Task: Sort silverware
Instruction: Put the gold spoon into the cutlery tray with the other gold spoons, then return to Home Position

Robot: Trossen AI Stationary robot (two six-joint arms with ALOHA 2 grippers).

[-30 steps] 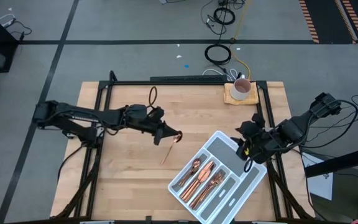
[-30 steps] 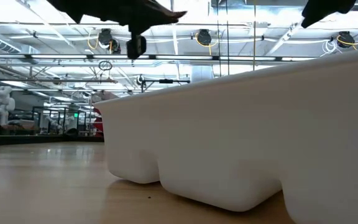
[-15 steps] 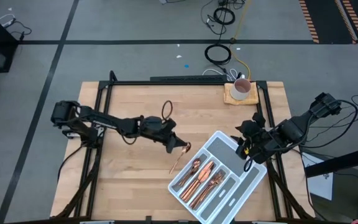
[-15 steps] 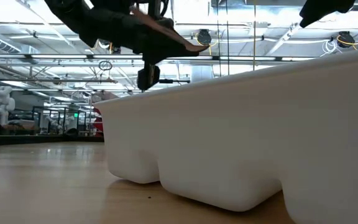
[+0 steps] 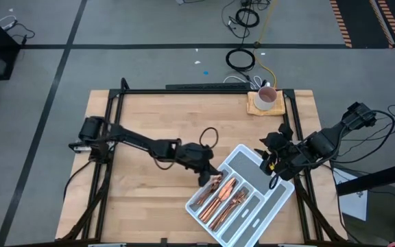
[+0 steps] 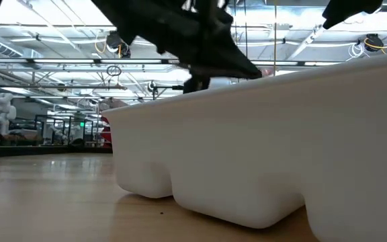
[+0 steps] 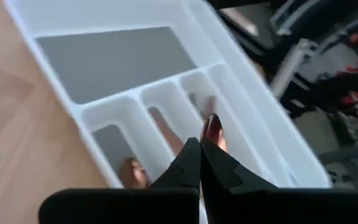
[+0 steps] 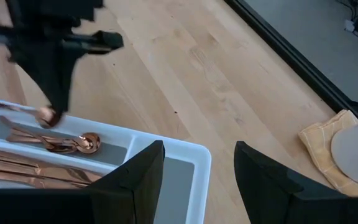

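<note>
Wooden table (image 5: 142, 178) bears grey tray (image 5: 273, 199).

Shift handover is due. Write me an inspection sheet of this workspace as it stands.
Surface: wooden table, bare on its left half.
Job's things: copper silverware lying in the grey tray; one spoon held above the tray.
Clutter: white cup on a yellow cloth at the far right corner.
Grippers: left gripper shut on the spoon over the tray; right gripper open beside the tray's end.
Cables: coiled cable on the floor.
Surroundings: grey floor; busy lab beyond the table.
</note>
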